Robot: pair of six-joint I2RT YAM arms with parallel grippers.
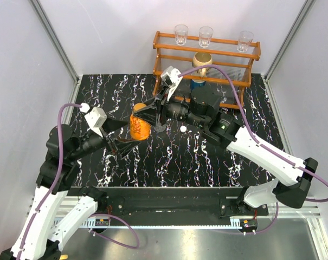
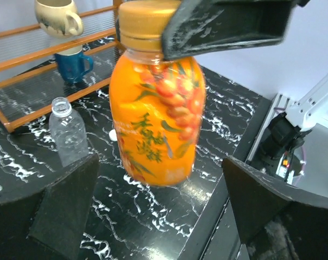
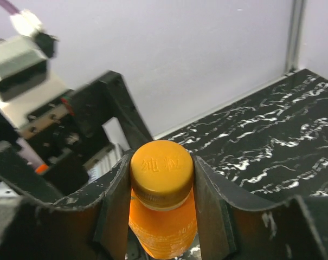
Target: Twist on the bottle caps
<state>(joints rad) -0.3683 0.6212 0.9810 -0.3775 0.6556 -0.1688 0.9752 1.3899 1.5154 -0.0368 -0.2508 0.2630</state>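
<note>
Orange cap (image 3: 162,170): smooth matt plastic, raised lettering on top.
Orange bottle (image 2: 155,119): glossy plastic; you will note a printed label film.
Clear bottle (image 2: 69,132): transparent ribbed plastic.
Right gripper (image 3: 162,162): matt black, scuffed pale.
Table top (image 1: 207,157): glossy black, white veining.
Rack (image 1: 207,51): varnished wood.

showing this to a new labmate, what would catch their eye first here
The bright orange bottle held in the air above the black marbled table, with the right gripper clamped on its orange cap. The left gripper is wide open facing the bottle's body, not touching it. Behind, a clear bottle stands uncapped near the wooden rack.
</note>
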